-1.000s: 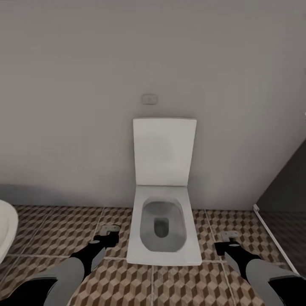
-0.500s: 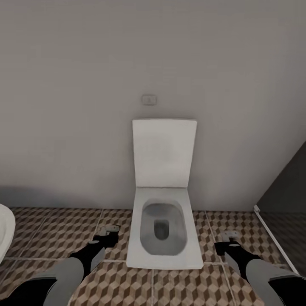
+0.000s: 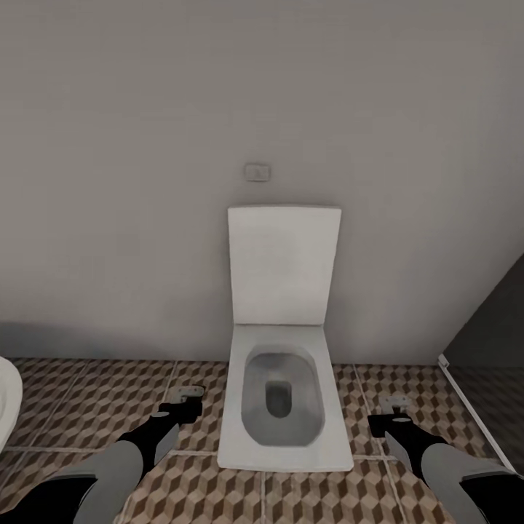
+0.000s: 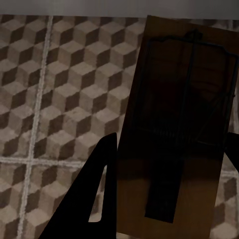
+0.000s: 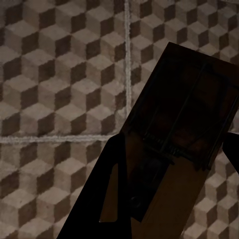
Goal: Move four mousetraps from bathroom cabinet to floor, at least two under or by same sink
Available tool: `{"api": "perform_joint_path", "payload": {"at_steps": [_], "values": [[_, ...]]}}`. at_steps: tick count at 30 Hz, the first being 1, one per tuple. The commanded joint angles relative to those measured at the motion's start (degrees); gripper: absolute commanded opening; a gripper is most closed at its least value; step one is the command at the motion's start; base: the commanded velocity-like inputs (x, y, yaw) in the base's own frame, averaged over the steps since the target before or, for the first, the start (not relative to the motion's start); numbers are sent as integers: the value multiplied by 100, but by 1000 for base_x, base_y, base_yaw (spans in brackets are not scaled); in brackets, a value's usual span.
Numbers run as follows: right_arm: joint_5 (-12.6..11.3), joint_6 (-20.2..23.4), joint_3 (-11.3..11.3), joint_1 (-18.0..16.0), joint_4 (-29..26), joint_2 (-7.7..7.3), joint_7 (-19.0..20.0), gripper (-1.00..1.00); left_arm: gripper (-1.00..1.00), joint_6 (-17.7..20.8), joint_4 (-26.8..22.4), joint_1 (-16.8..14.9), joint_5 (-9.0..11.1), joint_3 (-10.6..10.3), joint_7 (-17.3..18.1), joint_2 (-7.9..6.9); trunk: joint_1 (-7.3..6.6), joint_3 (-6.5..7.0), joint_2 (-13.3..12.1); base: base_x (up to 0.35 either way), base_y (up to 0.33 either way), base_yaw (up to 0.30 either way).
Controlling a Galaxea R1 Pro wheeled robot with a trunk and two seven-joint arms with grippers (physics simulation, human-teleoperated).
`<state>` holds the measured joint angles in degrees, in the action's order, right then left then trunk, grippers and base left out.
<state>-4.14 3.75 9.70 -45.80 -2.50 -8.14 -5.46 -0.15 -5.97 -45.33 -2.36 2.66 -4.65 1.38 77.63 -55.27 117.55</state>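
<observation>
1. Nearest in the head view, both arms reach forward and low over the floor, one on each side of the toilet.
2. The left hand grips a mousetrap. In the left wrist view the board sits between the two dark fingers, its wire side facing the camera, hanging above the cube-patterned tiles.
3. The right hand grips a second trap. In the right wrist view that board is tilted between the fingers, also above the tiles and close to where grout lines cross.
4. In the head view each trap shows as a small pale piece at the tip of its hand, apart from the toilet's sides.
5. The toilet stands between the arms, bowl open, lid raised against the wall.
6. A white rounded rim shows at the left edge of the head view, the sink's, raised above the floor to the left of the left arm.
7. A dark panel with a pale bottom edge runs along the right side.
8. A small grey plate sits on the wall above the lid.
</observation>
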Motion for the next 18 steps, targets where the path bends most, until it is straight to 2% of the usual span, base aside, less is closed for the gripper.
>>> {"api": "perform_joint_path", "payload": {"at_steps": [1,5,13,18], "values": [[-43,38,49,0,-14,-1,-16,-100,-100,1,0,-2,-36,24,-32,3,-1,-4,2,4,1,0],[-43,39,49,0,-14,-2,-16,-100,-100,4,0,-2,-36,24,-35,3,-1,-4,2,32,1,0],[-43,38,49,0,-14,-2,-16,-100,-100,4,0,-2,-36,24,-36,3,-1,-4,2,220,0,0],[-43,38,49,0,-14,-3,-16,-100,-100,1,0,-2,-36,24,-36,5,-1,-4,2,79,0,0]]}}
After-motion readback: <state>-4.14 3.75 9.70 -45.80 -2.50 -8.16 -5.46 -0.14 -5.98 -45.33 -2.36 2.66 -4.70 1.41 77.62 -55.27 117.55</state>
